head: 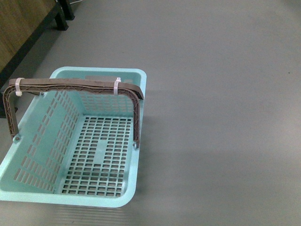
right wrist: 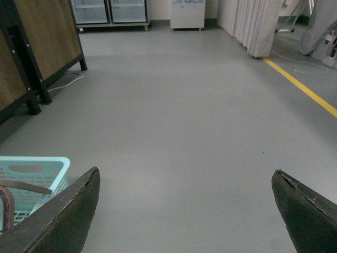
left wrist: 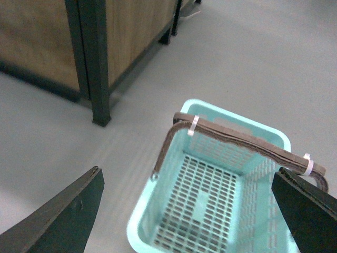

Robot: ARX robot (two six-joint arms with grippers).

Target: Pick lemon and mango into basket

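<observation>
Grey floor all around. Wood-panelled stand on black legs at the left. Farther off, a yellow floor line, white curtain, glass-door cabinets, white cable.

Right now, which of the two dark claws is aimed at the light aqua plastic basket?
The left gripper: the light aqua plastic basket sits between its open jaws. The right gripper faces mostly grey floor.
</observation>
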